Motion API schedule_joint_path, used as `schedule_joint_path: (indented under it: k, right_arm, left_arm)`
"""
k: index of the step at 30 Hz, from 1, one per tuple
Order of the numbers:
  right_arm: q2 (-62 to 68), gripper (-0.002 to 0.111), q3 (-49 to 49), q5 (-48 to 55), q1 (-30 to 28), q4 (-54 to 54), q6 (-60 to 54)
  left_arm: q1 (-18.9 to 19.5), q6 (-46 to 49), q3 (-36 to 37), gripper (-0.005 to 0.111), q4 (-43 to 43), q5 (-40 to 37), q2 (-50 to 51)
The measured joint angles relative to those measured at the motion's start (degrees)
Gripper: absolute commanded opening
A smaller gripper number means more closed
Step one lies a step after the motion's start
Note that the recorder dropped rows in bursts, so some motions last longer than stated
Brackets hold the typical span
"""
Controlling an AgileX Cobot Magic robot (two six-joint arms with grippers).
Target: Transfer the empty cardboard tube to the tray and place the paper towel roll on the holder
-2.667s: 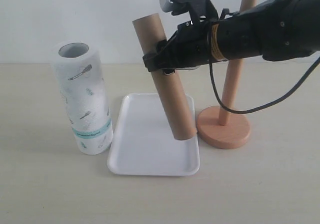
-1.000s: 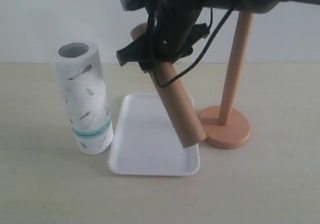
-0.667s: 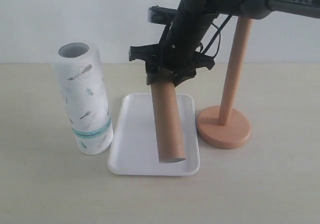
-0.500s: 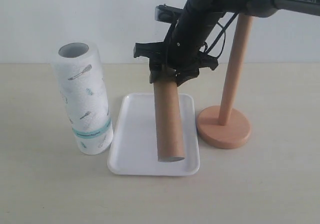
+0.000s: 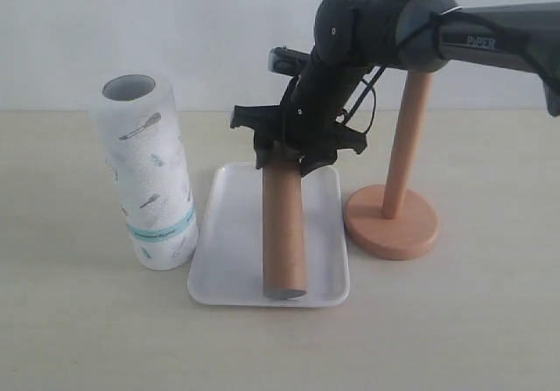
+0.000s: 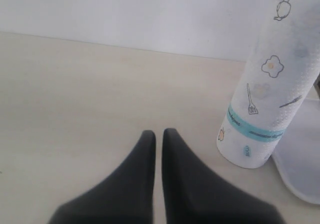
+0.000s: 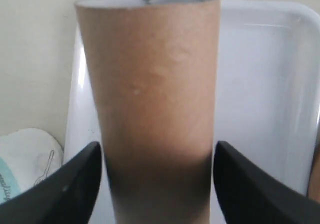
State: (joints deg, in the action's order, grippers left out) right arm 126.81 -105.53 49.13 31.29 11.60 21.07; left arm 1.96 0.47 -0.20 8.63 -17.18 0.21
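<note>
The empty cardboard tube (image 5: 284,233) slants lengthwise over the white tray (image 5: 229,233), its near end by the tray's front rim. My right gripper (image 5: 293,155) straddles the tube's far end. In the right wrist view the tube (image 7: 150,83) sits between the fingertips (image 7: 95,151) with a small gap on each side, over the tray (image 7: 260,83); the right gripper (image 7: 157,145) is open. The paper towel roll (image 5: 144,177) stands upright left of the tray. The holder (image 5: 402,146) stands to the right, its post bare. My left gripper (image 6: 158,133) is shut and empty, near the roll (image 6: 270,83).
The holder's round pink base (image 5: 391,223) almost touches the tray's right rim. The right arm's black body (image 5: 376,32) crosses in front of the post's top. A pale wall runs behind the beige tabletop (image 5: 87,338). A tray corner (image 6: 300,169) shows beside the roll.
The tube came down from a tilted hold above the tray to slant low over it. The right jaws have spread slightly off its sides. The left gripper has not moved.
</note>
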Motion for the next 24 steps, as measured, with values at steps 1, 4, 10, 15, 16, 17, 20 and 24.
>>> schedule_joint_path:
  k: [1, 4, 10, 15, 16, 17, 20, 24]
  right_arm:
    - [0.0, 0.067, 0.0, 0.0, 0.0, 0.0, 0.55]
    - [0.0, 0.067, 0.0, 0.14, 0.0, 0.0, 1.28]
    - [0.0, 0.067, -1.87, 5.08, 0.0, 0.0, 1.65]
    - [0.0, 0.036, -6.84, 16.45, 0.0, 0.0, 1.41]
    - [-0.1, 0.023, -7.66, 17.83, 0.0, -0.1, 0.9]
    - [-0.24, 0.008, -8.25, 18.84, 0.0, -0.1, 0.28]
    - [-1.29, 0.0, -8.81, 19.95, 0.0, -0.1, -3.09]
    - [-2.65, 0.0, -9.1, 20.4, 0.0, -0.1, -7.34]
  left_arm:
    - [0.0, 0.0, 0.0, 0.005, 0.0, 0.0, 0.0]
    - [0.0, 0.0, 0.0, 0.005, 0.0, 0.0, 0.0]
    - [0.0, 0.0, 0.0, 0.005, 0.0, 0.0, 0.0]
    - [0.0, 0.0, 0.0, 0.005, 0.0, 0.0, 0.0]
    - [0.0, 0.0, 0.0, 0.005, 0.0, 0.0, 0.0]
    - [0.0, 0.0, 0.0, 0.005, 0.0, 0.0, 0.0]
    - [0.0, 0.0, 0.0, 0.005, 0.0, 0.0, 0.0]
    - [0.0, 0.0, 0.0, 0.005, 0.0, 0.0, 0.0]
